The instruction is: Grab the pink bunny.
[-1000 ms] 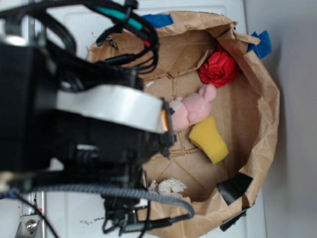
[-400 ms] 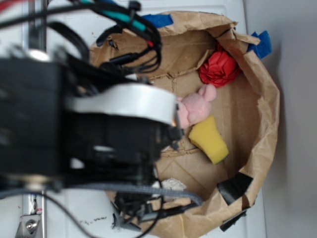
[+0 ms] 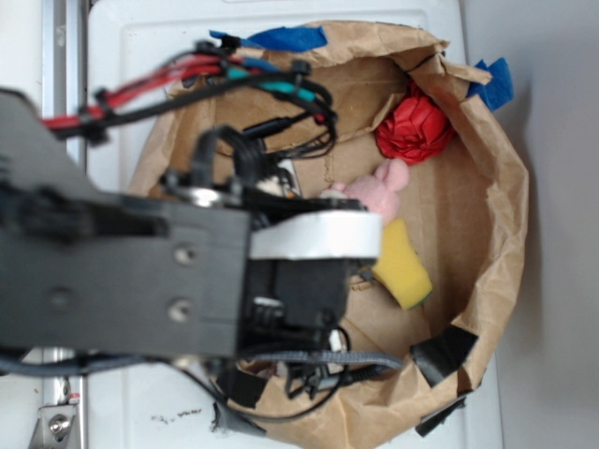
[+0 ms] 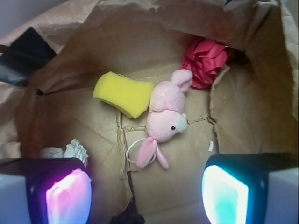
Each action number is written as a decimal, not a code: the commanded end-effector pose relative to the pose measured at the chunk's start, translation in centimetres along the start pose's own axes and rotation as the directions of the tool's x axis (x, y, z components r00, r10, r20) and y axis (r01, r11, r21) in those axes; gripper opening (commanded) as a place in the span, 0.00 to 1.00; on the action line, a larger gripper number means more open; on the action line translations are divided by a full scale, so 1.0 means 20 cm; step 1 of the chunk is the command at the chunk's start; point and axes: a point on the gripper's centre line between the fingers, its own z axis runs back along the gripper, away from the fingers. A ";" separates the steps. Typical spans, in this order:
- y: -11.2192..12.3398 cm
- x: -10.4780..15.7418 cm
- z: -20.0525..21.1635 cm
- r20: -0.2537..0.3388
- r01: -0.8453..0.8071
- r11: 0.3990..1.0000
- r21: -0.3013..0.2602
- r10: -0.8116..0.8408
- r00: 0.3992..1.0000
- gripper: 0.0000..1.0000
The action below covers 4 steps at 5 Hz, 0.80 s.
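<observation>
The pink bunny [image 4: 164,114] lies on the brown paper floor of the bag, ears toward the wrist camera, head and body pointing away. It lies next to the yellow sponge [image 4: 122,93], with the red wrinkly ball [image 4: 206,60] beyond it. My gripper [image 4: 147,191] is open and empty; its two lit fingertips [image 4: 67,196] stand wide apart just short of the bunny's ears. In the exterior view the arm hides most of the bunny [image 3: 374,187]; only its rear part shows.
The paper bag's walls [image 3: 501,187] ring the space on all sides. A crumpled white scrap [image 4: 74,150] lies at the left near my left finger. Black tape [image 3: 445,354] and blue tape [image 3: 491,84] patch the bag rim.
The arm has moved right and deeper into the bag, now covering most of the bunny in the exterior view.
</observation>
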 end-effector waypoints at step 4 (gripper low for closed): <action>0.00 0.05 -0.33 0.052 0.196 0.970 -0.141 -0.191 0.980 1.00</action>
